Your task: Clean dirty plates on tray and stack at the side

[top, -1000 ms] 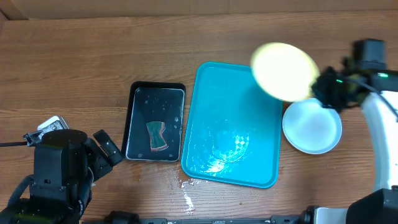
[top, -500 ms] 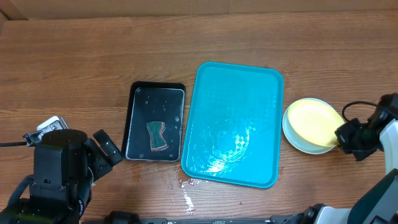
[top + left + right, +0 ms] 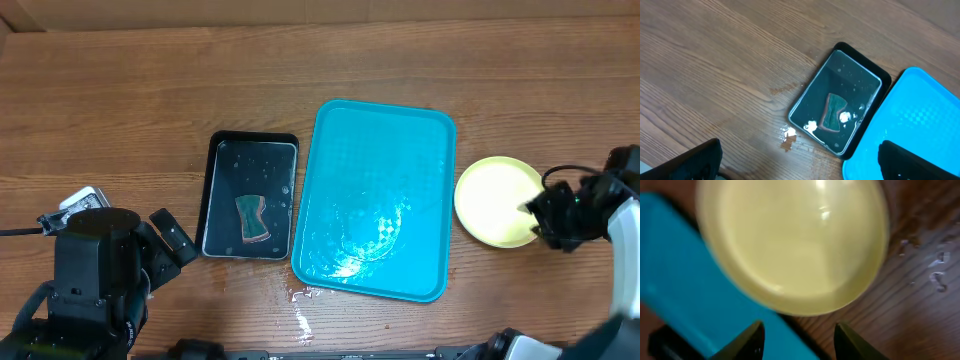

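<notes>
Your right pincer is spread open with nothing between its fingers, just off the yellow plate, which lies near the table's right edge beside the blue tray. Your left pincer hangs open over the front-left corner, near the black tray holding a sponge.

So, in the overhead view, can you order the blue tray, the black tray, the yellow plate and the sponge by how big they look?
Largest to smallest:
1. blue tray
2. black tray
3. yellow plate
4. sponge, lying inside the black tray
All sit near table level, so nearness to the camera hardly affects this ranking.
</notes>
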